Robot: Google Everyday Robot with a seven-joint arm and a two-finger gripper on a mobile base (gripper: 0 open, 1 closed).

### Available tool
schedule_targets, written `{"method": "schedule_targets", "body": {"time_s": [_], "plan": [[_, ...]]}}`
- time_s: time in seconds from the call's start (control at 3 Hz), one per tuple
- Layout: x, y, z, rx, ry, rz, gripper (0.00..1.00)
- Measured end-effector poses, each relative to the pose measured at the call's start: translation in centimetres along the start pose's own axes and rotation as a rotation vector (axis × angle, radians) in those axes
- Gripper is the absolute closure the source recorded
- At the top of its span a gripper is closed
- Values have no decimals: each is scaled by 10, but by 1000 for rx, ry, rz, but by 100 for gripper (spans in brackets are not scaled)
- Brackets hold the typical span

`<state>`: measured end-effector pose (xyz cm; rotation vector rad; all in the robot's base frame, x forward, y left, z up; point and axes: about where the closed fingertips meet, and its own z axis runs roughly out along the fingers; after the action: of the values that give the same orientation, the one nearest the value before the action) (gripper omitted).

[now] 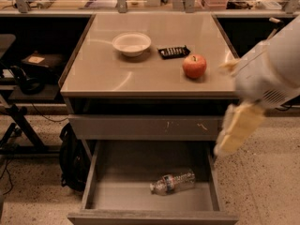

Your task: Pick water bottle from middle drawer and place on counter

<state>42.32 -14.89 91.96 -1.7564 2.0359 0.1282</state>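
Observation:
The water bottle [172,182], clear with a pale label band, lies on its side on the floor of the open middle drawer [117,196], right of centre. The counter [154,78] is the glossy beige top of the cabinet above it. My gripper [224,146] hangs on the pale arm at the right, beside the cabinet's right front corner. It points down, above and to the right of the bottle, and is apart from it.
On the counter stand a white bowl [131,43], a black flat object [173,51] and a red apple [194,65]. A shut drawer front with pale scratches [145,127] lies above the open drawer. A dark bag [70,156] sits left of the cabinet. A cluttered bench [93,1] runs behind.

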Motion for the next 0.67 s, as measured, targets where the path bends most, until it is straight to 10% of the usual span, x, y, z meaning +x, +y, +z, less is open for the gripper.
{"method": "schedule_targets", "body": {"time_s": [0.67], "plan": [[-72, 98, 131, -142, -343, 2, 0]]}}
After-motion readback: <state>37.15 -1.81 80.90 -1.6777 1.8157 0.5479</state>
